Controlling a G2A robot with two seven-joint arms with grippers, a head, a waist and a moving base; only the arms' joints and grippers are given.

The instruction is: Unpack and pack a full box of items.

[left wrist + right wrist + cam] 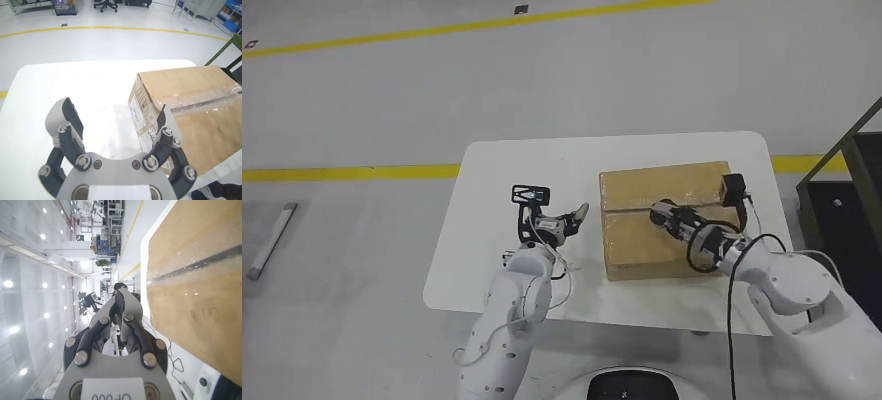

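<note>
A closed brown cardboard box sits on the right half of the white table, its top seam sealed with clear tape. My left gripper stands open just off the box's left side, over bare table; in the left wrist view the left gripper has one fingertip near the box's labelled side. My right gripper hovers over the middle of the box top near the seam, shut with nothing between its fingers; the right wrist view shows the right gripper beside the box.
The table's left half is bare white surface. A green metal frame stands just past the table's right edge. Yellow floor lines run behind the table. A grey bar lies on the floor at the far left.
</note>
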